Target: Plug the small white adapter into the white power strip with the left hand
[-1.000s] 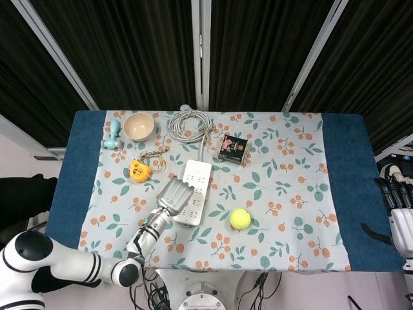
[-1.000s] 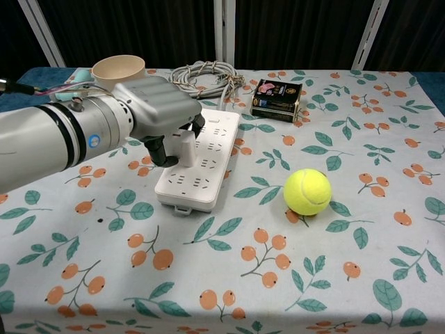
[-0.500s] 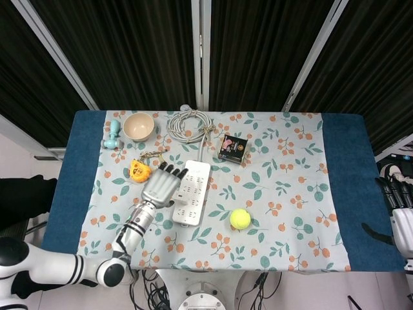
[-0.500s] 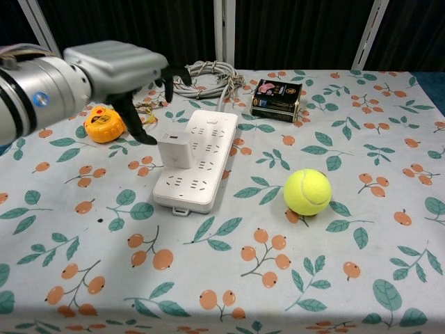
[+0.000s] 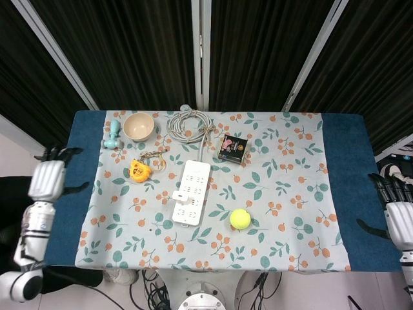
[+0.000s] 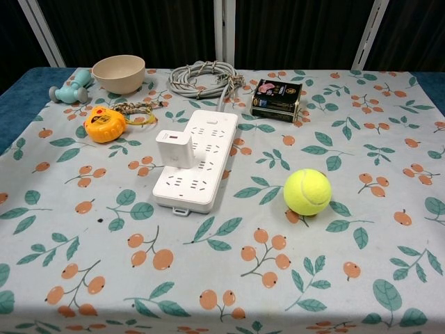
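The small white adapter (image 6: pixel 174 148) stands upright on the left side of the white power strip (image 6: pixel 199 160), seated in its sockets; the head view shows the adapter (image 5: pixel 178 195) at the left edge of the strip (image 5: pixel 191 192). My left hand (image 5: pixel 47 179) hangs off the table's left side with fingers spread and nothing in it. My right hand (image 5: pixel 399 216) is beyond the table's right edge, fingers apart and holding nothing. The chest view shows neither hand.
A coiled grey cable (image 6: pixel 204 76) runs from the strip's far end. A black box (image 6: pixel 275 99) lies behind the strip, a tennis ball (image 6: pixel 306 191) to its right. An orange tape measure (image 6: pixel 103 124), a beige bowl (image 6: pixel 118 73) and a teal dumbbell (image 6: pixel 69 86) sit at the left.
My left hand let go of the adapter, left it standing in the strip, and drew back off the table's left edge. The right hand has hardly moved.
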`<state>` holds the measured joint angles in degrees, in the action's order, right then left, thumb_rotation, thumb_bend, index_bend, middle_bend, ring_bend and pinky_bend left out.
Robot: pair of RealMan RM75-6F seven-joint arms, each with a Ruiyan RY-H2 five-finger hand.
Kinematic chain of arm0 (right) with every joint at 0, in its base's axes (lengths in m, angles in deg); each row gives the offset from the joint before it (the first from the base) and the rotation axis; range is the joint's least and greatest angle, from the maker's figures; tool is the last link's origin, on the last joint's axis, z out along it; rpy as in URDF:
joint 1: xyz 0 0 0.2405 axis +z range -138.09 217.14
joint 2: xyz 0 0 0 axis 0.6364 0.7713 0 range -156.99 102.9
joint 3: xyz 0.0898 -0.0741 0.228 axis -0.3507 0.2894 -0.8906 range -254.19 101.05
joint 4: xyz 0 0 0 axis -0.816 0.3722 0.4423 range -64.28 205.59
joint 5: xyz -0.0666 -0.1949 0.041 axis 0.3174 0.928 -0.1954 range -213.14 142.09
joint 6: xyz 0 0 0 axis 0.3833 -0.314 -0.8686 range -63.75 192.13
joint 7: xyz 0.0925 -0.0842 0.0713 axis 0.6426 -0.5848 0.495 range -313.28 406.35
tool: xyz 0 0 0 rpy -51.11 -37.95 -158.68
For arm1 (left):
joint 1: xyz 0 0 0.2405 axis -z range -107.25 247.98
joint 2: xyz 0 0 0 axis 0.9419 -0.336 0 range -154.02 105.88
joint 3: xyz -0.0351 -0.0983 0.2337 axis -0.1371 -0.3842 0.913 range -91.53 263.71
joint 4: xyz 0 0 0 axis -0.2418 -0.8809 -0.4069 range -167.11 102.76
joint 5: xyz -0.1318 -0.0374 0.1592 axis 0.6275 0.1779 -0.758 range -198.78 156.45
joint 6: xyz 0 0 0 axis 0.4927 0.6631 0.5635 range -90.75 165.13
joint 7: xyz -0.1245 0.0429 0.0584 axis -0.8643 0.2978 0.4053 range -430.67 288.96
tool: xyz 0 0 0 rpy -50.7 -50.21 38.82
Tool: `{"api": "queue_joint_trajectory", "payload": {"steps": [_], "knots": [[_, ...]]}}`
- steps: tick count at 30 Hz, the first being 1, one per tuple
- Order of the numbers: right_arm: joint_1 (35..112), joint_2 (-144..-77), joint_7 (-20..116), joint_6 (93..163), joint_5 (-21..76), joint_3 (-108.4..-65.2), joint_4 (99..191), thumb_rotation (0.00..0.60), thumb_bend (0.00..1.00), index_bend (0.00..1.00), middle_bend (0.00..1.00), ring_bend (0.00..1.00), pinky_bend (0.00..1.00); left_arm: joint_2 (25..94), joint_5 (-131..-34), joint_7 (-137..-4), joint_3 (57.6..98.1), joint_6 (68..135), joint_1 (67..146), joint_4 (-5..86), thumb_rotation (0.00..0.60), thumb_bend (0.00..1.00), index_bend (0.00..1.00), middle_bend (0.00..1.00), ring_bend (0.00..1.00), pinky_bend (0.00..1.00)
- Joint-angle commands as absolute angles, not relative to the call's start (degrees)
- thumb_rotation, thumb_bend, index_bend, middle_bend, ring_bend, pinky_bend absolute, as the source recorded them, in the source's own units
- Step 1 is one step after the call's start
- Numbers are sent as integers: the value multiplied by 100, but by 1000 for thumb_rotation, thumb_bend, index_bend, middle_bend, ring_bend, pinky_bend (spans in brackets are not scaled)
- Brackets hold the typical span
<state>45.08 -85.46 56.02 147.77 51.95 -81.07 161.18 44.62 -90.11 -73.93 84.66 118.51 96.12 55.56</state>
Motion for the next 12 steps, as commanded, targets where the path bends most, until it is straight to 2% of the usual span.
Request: {"api": "queue_joint_trajectory", "payload": {"steps": [1, 6, 12], "knots": [[4533, -8611, 5611, 14801, 5277, -8089, 16095, 600, 69, 26, 77, 0, 0, 4222, -9519, -7301, 8851, 12512, 8974, 5578, 600, 128, 237, 251, 97, 43], [4492, -8705, 5544, 14911, 5326, -8060, 16091, 600, 70, 26, 77, 0, 0, 4253, -9871, -6718, 9063, 13004, 8494, 5982, 600, 128, 207, 228, 97, 42], [4461, -8778, 5555, 14900, 5312, -8006, 16066, 600, 70, 26, 76, 0, 0, 4193, -9785, -6291, 9189, 12884, 8192, 6516, 600, 127, 175, 182, 53, 12]]}}
